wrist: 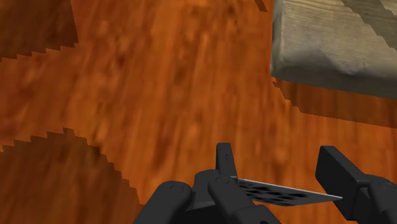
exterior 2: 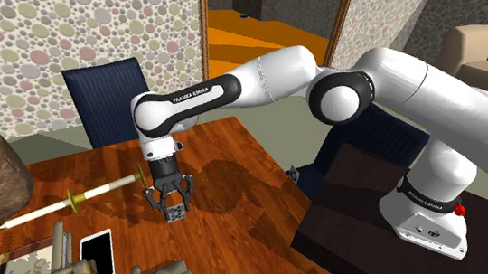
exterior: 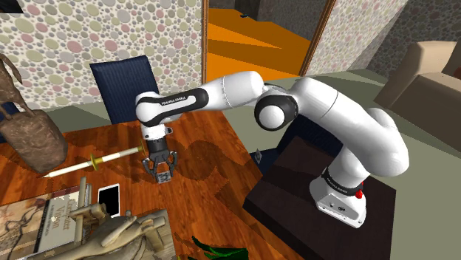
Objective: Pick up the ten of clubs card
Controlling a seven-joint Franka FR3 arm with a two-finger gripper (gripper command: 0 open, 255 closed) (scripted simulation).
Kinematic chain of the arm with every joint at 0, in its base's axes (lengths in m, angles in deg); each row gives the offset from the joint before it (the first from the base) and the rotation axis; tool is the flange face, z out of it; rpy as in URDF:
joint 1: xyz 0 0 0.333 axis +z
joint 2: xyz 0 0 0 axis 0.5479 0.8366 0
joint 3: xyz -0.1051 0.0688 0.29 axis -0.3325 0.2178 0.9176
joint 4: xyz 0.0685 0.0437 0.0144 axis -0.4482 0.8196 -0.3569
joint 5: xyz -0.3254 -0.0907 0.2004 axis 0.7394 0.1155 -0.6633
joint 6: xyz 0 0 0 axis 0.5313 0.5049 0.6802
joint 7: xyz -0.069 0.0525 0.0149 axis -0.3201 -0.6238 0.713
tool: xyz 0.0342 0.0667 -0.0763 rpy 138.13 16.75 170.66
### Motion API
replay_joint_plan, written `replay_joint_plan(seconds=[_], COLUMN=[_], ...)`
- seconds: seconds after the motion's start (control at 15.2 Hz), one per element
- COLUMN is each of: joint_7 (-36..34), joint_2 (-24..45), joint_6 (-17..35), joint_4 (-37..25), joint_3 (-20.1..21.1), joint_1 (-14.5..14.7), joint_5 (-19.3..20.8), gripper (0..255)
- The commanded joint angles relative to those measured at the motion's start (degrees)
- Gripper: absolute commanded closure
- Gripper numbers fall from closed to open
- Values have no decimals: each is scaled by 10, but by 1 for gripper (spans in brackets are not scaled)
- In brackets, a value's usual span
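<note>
Closest to the wrist camera, the gripper [wrist: 280, 167] is seen clenched on the ten of clubs card [wrist: 286, 191]. The card is clasped between the two black fingers [wrist: 223, 162] and is viewed almost edge-on, with black pips visible on its face.

Below the gripper, the wooden table [exterior: 214, 151] is spread out. The white arm [exterior: 325, 111] is stretched over it from the dark stand [exterior: 295, 199]. A blue chair [exterior: 125, 85] is set beyond the gripper, at the table's far edge. A brown bag [exterior: 29, 133] is placed well apart from the gripper, toward the shoulder view's left. A pale carved figure [exterior: 137, 233] is stood on the near side of the gripper. A pale rod with a yellow guard [exterior: 96, 161] is laid near the gripper, on the bag's side. A white-edged phone [exterior: 109, 198] is laid between the gripper and the figure.

The grasp is judged to be made. In both exterior views the card is seen at the fingertips, with the table's grain visible under it. It appears to be raised clear of the wood, though by how much cannot be told. What is judged to be left is a plain lift away from the table with the grip kept firm, since so thin a card could be twisted or slipped out between the pads.
</note>
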Motion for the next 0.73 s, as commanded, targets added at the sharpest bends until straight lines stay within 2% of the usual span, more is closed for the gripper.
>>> replay_joint_plan(seconds=[0.0, 0.66], joint_7=[-2, -13], joint_2=[-13, -64], joint_6=[-4, -21], joint_4=[9, 40], joint_3=[1, 5], joint_1=[-2, -9], joint_5=[-1, -5], gripper=[255, 255])
